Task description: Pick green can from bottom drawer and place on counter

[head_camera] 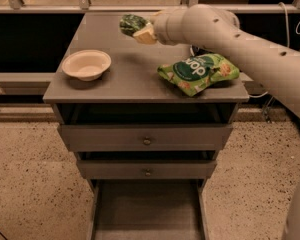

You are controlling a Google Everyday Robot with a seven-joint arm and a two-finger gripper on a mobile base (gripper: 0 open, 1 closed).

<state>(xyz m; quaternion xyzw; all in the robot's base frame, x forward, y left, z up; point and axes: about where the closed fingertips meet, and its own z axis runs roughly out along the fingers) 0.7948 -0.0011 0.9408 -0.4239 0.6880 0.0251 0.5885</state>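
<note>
One green can (131,24) sits in your end effector (139,30), whose pale fingers (145,34) are closed on the can's right end. Taking the bench (135,81) top as the dial, the can is at about 12 o'clock, over the far middle of the grey surface and near its back edge. It hangs above the top, not touching it. The can lies tilted, with its crumpled green side facing you.

Your arm (230,34) reaches in from 3 o'clock, passing above the right rear of the bench. A green snack bag (197,71) with white lettering lies flat at about 4 o'clock, partly under the arm and well apart from the can. A pale bowl (86,64) stands upright at about 9 o'clock, near the left edge.

Below the top, two shallow drawers, the upper (115,138) and the lower (115,170), each show a round knob at the middle. At 6 o'clock of the view the bottom drawer (147,209) is pulled out, showing its flat grey inside.
</note>
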